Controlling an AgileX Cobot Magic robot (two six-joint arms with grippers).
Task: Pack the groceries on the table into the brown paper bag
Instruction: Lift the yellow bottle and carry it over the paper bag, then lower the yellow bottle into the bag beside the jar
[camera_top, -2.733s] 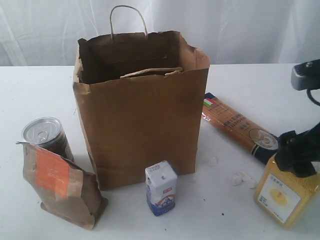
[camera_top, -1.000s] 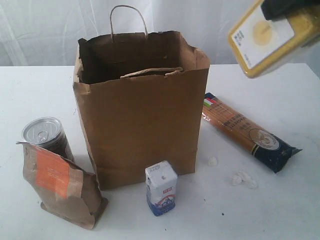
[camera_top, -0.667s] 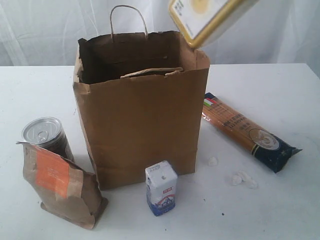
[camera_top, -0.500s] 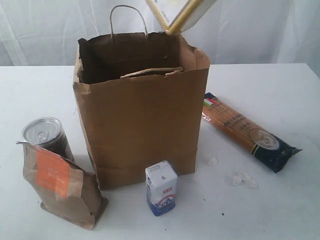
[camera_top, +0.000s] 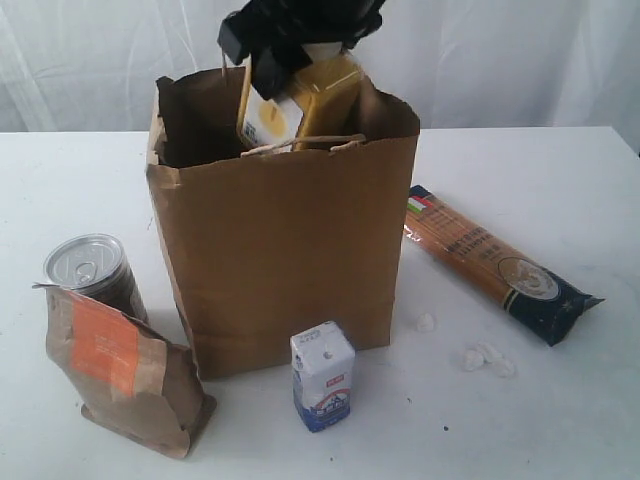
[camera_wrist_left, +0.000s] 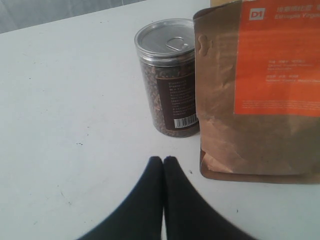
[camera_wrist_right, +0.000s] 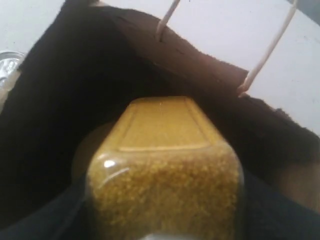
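Found yellow jar (camera_top: 285, 108) moved left and up since earlier frame, clamped in right claw (camera_top: 300, 45), long axis near upright, base already inside mouth of paper bag (camera_top: 280, 250), remaining drop straight down; left claw (camera_wrist_left: 163, 165) pinched closed.

Bright, even light; soft shadows; right wrist view blurry.

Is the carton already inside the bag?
No, the carton stands on the table in front of the bag, outside it.
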